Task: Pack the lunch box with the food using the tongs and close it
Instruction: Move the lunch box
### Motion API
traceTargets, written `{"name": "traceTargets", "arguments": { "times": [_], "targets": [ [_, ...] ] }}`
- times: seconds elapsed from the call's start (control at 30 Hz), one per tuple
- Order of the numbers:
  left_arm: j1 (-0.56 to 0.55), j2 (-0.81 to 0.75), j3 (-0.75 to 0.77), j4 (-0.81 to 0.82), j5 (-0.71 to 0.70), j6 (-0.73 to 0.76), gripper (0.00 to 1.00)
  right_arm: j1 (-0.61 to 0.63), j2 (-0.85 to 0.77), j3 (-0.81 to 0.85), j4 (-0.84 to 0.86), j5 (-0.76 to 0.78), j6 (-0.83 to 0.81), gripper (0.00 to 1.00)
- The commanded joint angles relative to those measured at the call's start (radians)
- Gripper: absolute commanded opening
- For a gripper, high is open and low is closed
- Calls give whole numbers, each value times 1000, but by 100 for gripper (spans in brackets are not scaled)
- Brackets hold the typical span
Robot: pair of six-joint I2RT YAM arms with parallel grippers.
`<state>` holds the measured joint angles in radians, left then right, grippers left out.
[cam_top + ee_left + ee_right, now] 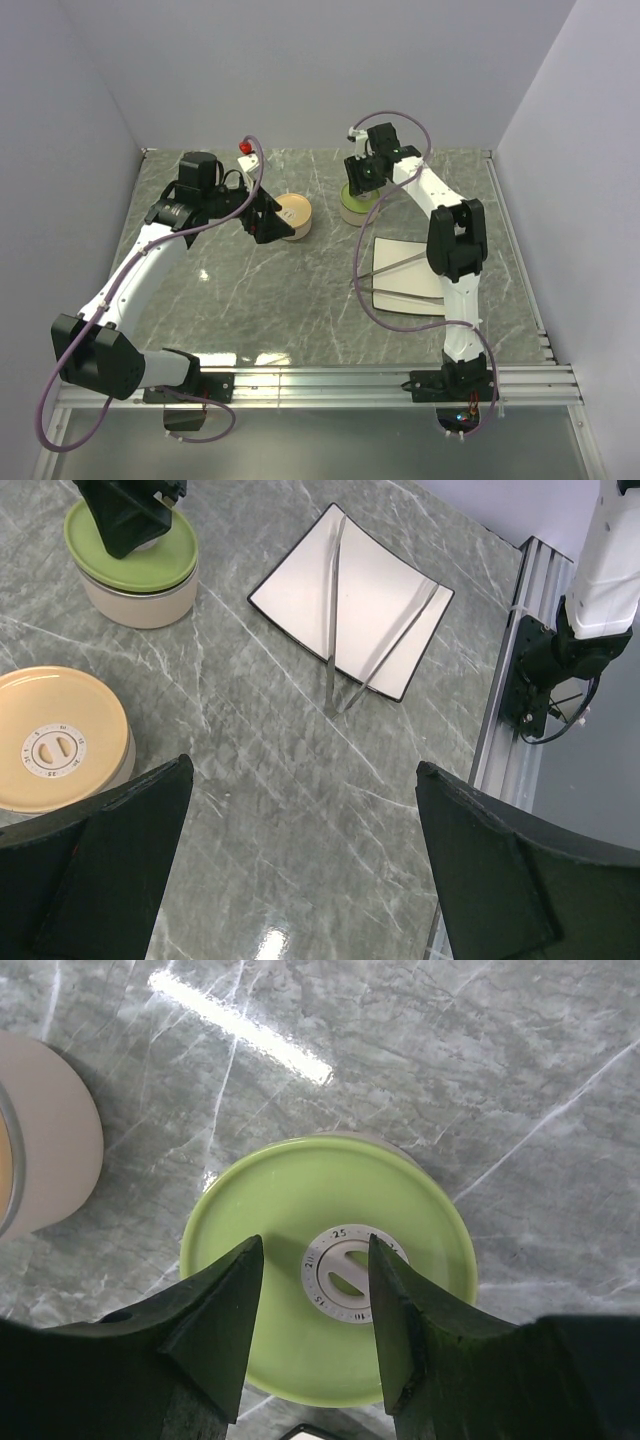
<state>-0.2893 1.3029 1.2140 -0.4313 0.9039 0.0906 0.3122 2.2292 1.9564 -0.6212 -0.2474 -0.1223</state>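
A round lunch box tin with a green lid (290,1185) stands at the back of the table (351,206). My right gripper (315,1244) hovers right over that lid, open, its fingers either side of the lid's grey dial (345,1272) with nothing held. A second tin with an orange lid (294,213) stands left of it. Beside this tin my left gripper (303,767) is wide open and empty above bare table. The silver tongs (334,685) lie in a narrow V on a white square plate (292,595). No food shows.
The plate with the tongs (397,268) lies right of centre beside the right arm. A small red thing (243,147) sits on the left arm's wrist. Metal rails (400,378) run along the near edge and the right side.
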Motion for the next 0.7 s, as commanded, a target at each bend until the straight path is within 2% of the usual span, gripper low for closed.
{"name": "traceTargets", "arguments": {
  "times": [0.0, 0.3, 0.67],
  "targets": [
    [4, -27, -2, 22, 18, 14, 99, 8, 40, -28, -51, 23, -27, 54],
    [3, -27, -7, 22, 15, 14, 99, 33, 27, -108, -20, 89, -79, 59],
    [4, -25, -4, 17, 6, 15, 99, 41, 29, -111, -26, 106, -91, 63]
  ]
}}
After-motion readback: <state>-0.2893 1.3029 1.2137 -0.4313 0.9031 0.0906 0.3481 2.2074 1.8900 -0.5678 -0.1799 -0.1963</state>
